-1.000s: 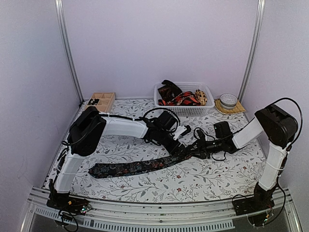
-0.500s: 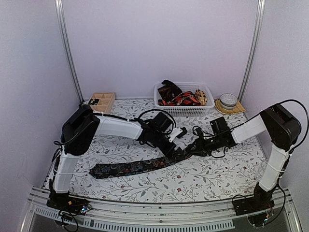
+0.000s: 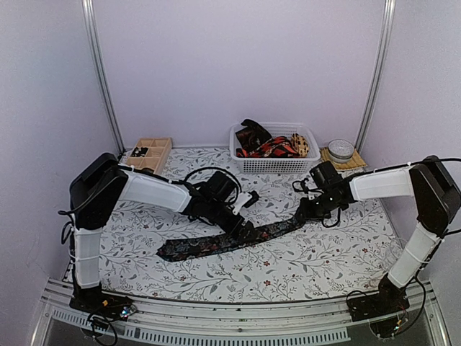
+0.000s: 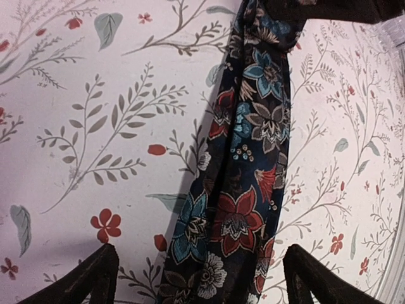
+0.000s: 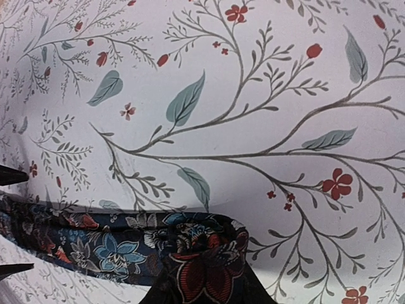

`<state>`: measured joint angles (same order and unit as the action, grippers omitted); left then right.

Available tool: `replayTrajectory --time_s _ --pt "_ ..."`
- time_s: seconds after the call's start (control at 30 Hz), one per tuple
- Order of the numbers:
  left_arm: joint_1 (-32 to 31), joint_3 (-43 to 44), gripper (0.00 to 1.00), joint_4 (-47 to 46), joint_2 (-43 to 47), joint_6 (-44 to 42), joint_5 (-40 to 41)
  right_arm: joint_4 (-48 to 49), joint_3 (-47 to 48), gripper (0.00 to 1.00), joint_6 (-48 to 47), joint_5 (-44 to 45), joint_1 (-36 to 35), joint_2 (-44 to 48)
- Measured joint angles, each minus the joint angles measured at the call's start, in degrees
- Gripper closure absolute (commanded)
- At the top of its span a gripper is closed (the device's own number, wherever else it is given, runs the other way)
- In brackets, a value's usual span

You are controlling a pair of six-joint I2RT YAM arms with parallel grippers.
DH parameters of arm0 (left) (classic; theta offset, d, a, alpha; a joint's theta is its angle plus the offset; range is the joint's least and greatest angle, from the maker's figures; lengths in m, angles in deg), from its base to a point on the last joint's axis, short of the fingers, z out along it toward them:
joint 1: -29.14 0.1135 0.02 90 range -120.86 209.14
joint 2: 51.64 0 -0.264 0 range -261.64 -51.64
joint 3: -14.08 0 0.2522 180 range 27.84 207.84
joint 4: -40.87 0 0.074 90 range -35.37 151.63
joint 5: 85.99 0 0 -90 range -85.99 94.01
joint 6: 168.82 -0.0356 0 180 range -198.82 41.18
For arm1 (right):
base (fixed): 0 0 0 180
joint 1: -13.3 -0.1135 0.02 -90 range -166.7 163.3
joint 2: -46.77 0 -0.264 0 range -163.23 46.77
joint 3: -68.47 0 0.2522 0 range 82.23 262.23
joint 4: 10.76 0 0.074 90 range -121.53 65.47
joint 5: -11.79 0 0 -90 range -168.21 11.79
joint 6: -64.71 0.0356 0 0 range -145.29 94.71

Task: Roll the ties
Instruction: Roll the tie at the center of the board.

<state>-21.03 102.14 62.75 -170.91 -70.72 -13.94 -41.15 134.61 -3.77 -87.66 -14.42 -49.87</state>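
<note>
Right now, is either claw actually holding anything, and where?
The right claw pinches the dark floral tie by its narrow end; the left claw straddles its middle, open.

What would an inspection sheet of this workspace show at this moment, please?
Surface: floral-print table cover, lying flat.
Job's things: dark floral tie stretched across the middle; more ties heaped in the white basket.
Clutter: wooden tray at back left; bowl on a mat at back right.
Tools: left tool open, straddling the dark floral tie; right tool shut on its bunched end.
Cables: black cables loop off both arms.
Surroundings: plain pale walls; nothing else seen.
</note>
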Motion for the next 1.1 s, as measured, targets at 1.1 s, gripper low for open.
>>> replayTrajectory --time_s 1.1 --pt "2.58 -9.4 0.29 -6.14 4.57 6.49 -5.29 -3.76 4.85 0.66 -6.4 51.01 -21.57 -7.89"
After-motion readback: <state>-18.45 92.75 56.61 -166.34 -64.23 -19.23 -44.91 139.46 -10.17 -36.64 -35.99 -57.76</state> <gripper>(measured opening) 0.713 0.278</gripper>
